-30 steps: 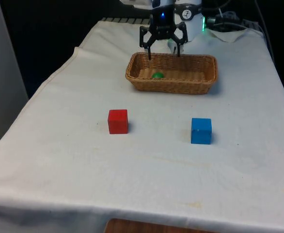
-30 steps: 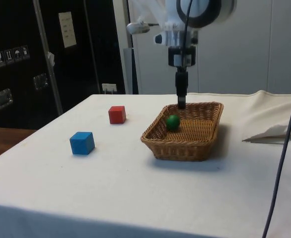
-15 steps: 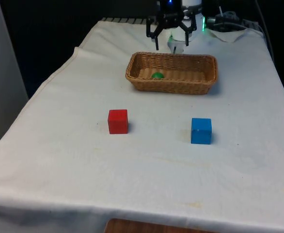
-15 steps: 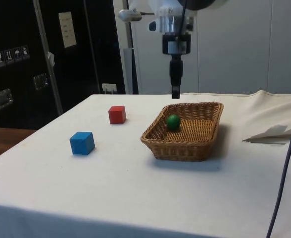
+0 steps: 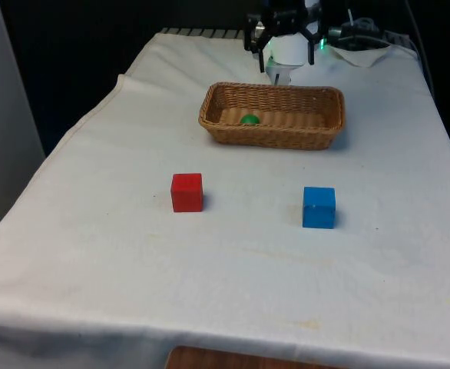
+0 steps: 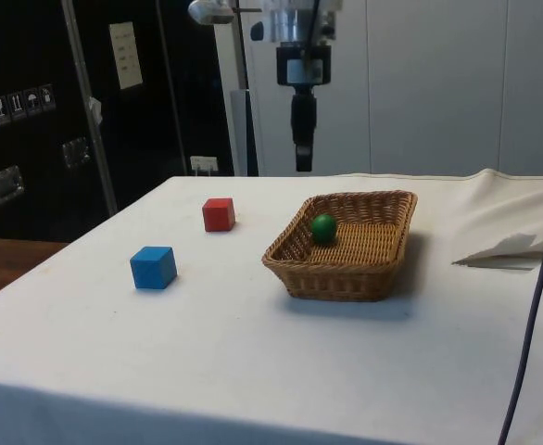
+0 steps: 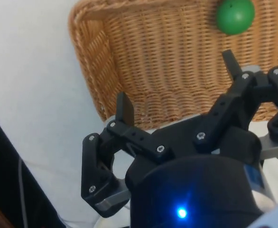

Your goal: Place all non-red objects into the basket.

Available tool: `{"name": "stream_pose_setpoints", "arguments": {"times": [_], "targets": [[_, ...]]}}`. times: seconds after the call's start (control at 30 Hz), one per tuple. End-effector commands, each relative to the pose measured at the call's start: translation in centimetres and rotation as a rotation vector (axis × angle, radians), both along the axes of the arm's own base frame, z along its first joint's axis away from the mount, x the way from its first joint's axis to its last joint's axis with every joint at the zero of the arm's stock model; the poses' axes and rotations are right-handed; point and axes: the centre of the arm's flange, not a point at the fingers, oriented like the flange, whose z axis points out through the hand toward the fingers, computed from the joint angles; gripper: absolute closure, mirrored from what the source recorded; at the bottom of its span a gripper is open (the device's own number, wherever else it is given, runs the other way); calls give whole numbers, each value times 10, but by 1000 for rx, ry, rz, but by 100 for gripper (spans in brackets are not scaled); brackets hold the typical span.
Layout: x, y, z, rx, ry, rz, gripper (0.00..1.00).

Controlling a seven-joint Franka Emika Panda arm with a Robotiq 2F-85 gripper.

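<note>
While the green ball already lay in the basket, one non-red piece was left out on the cloth, so the lines run from the biggest thing down.

Table (image 5: 94,254): covered in white cloth; it carried everything.

Basket (image 5: 272,135): wicker, near the table's far edge, about midway along it, well apart from both cubes.

Gripper (image 5: 286,51): it hung high above the basket's far rim, its fingers (image 7: 124,109) spread apart and holding nothing; in the side view (image 6: 302,165) it pointed straight down.

Blue cube (image 5: 319,207): in the open middle of the table, toward the front view's right, nearer the near edge than the basket; outside the basket, nothing touching it.

Red cube (image 5: 186,192): level with the blue one, toward the front view's left, well apart from it; by the task it should stay put.

Green ball (image 5: 249,119): inside the basket, toward the front view's left end.

Step in hand, as a judgement: fetching the blue cube. Doing it well would mean centring over the cube, squaring the open fingers to two flat faces, descending straight, and closing only once both faces sat between them.
</note>
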Motion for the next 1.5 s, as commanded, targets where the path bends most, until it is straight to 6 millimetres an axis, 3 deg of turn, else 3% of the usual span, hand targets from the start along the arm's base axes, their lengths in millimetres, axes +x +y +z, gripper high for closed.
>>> {"name": "stream_pose_setpoints", "arguments": {"times": [0.0, 0.87, 0.9, 1.1, 1.47], "targets": [[2, 2, 1, -1, 0, 2, 0], [64, 73, 10, -21, -3, 46, 0], [61, 68, 9, -24, -10, 48, 0], [79, 91, 15, -21, 3, 51, 0], [97, 109, 18, -21, 6, 57, 0]]}}
